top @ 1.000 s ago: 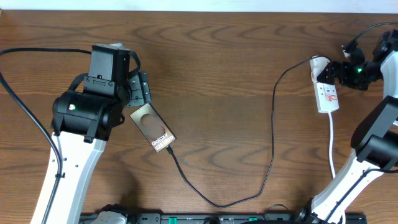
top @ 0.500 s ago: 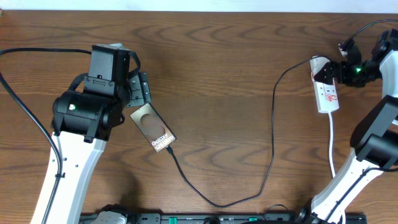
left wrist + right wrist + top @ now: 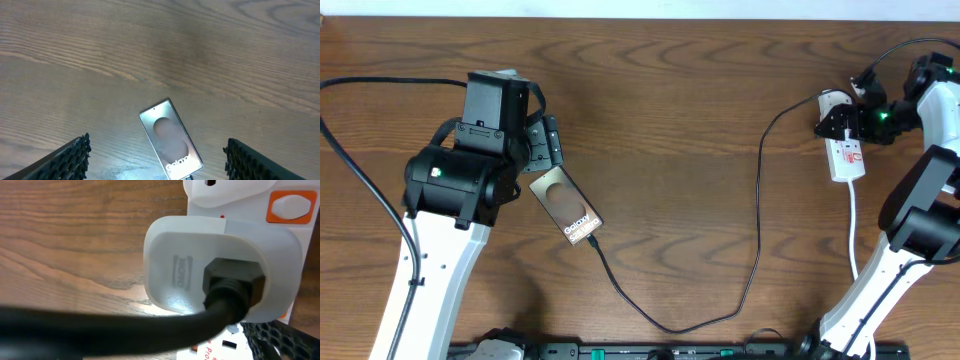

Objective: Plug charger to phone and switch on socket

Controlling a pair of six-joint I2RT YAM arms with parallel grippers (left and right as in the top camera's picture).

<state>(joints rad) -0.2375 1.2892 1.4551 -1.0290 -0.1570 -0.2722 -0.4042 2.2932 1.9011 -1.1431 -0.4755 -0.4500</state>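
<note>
The left claw [image 3: 544, 146] hangs wide open and empty, with the phone [image 3: 566, 207] flat on the table [image 3: 680, 120] at its 5 o'clock. The charger cable [image 3: 758, 230] meets the phone's 5 o'clock end and runs to the white adapter [image 3: 832, 99], seated in the middle of the power strip [image 3: 848, 158]. The right claw [image 3: 838, 122] sits at the adapter, wide open.

Cannot see the phone [image 3: 169, 142] past its lettering, nor its joint with the charger [image 3: 759, 220]: cropped by the left wrist view's lower edge. Cannot read the socket [image 3: 848, 160] switches near the desk's far right corner: too small overhead, mostly behind the adapter [image 3: 200, 265] up close.
</note>
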